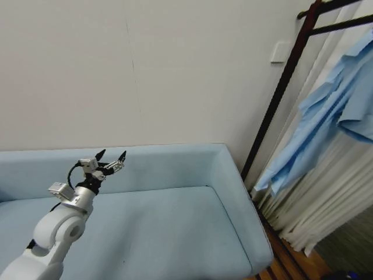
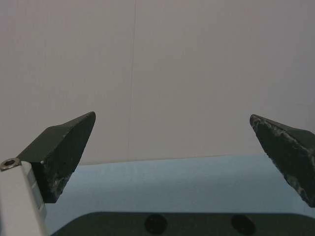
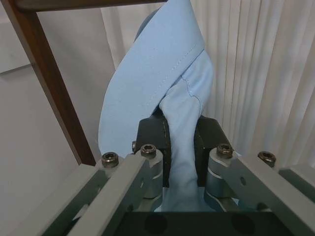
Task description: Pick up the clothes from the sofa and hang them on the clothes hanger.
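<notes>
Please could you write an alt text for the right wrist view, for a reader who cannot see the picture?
The right gripper is shut on a fold of a light blue shirt, and the cloth runs up from it beside the post of a dark wooden clothes rack. Behind them hang white pleated curtains.

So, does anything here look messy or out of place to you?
Only the blue shirt: it hangs bunched and lopsided on the dark rack rather than flat, with one fold pinched in the shut right gripper. The left gripper hovers open above the sofa.
</notes>
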